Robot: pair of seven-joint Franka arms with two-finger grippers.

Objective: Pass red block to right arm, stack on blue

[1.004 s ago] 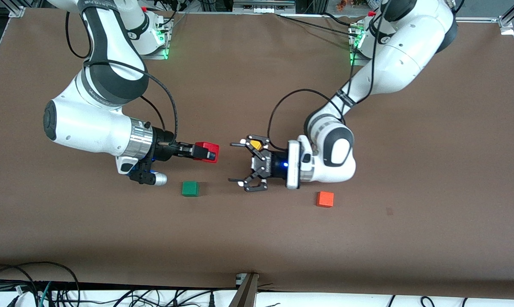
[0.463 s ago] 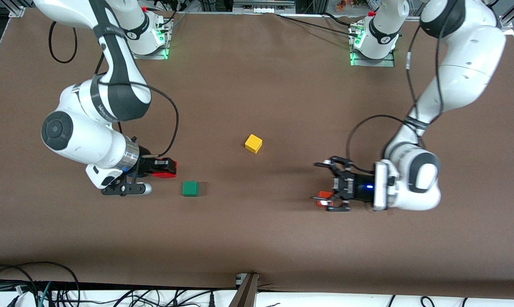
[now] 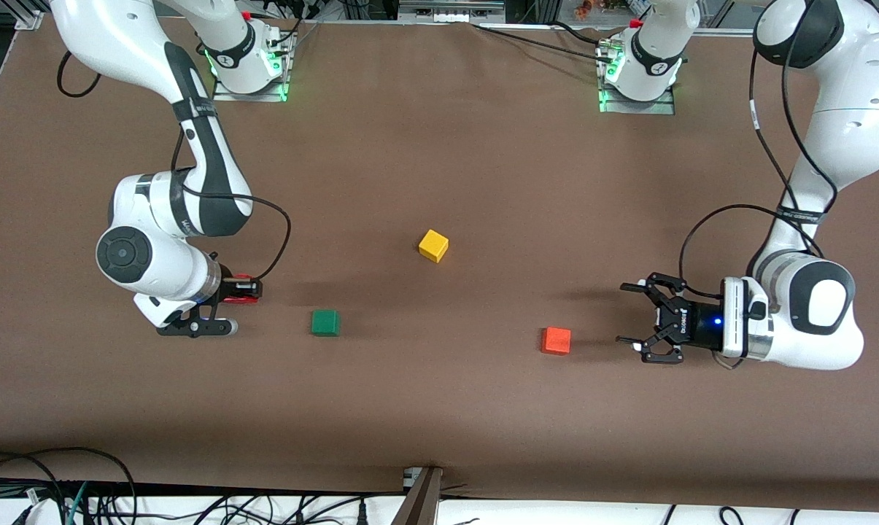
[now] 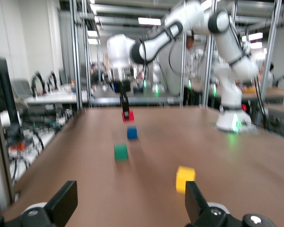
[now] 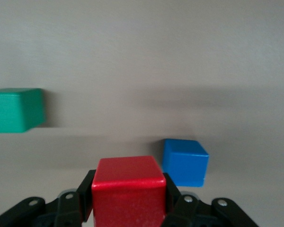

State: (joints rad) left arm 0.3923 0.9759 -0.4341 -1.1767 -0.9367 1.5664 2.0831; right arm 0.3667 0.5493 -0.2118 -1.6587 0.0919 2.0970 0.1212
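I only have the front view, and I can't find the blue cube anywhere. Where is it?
Observer: The right wrist view shows the blue cube on the table just below the right gripper; the arm hides it from you.
Operator: Is the red block gripped properly?
Observer: Yes, the red block sits squarely between the shut fingers.
Operator: Is it touching the blue one yet?
Observer: No. In the left wrist view red hangs higher, with a gap between them.
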